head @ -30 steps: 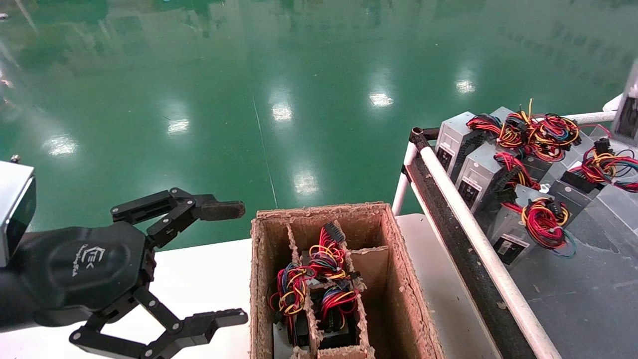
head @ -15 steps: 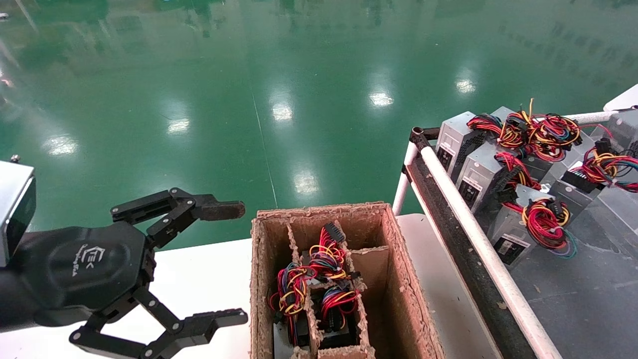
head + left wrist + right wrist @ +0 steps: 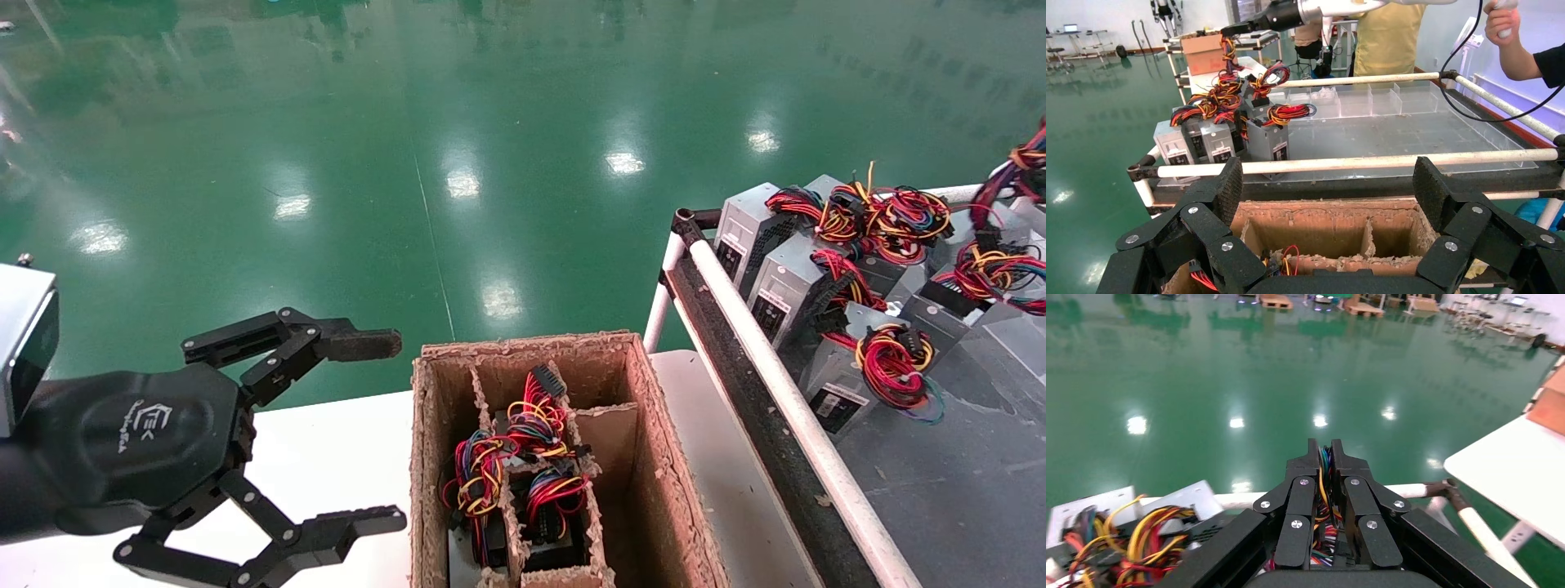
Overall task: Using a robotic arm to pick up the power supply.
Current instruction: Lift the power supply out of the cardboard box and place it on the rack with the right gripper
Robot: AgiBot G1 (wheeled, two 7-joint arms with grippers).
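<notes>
While the left black rounded gripper idles spread beside the brown cardboard box, right gripper jaws clench the coloured wire bundle of a far-right power supply.

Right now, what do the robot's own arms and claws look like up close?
The left gripper has a rounded black body with a small white logo, two black jointed fingers studded with silver screws, and a silver metal wrist block behind. The right gripper is the same black linkage design with silver screws.
</notes>
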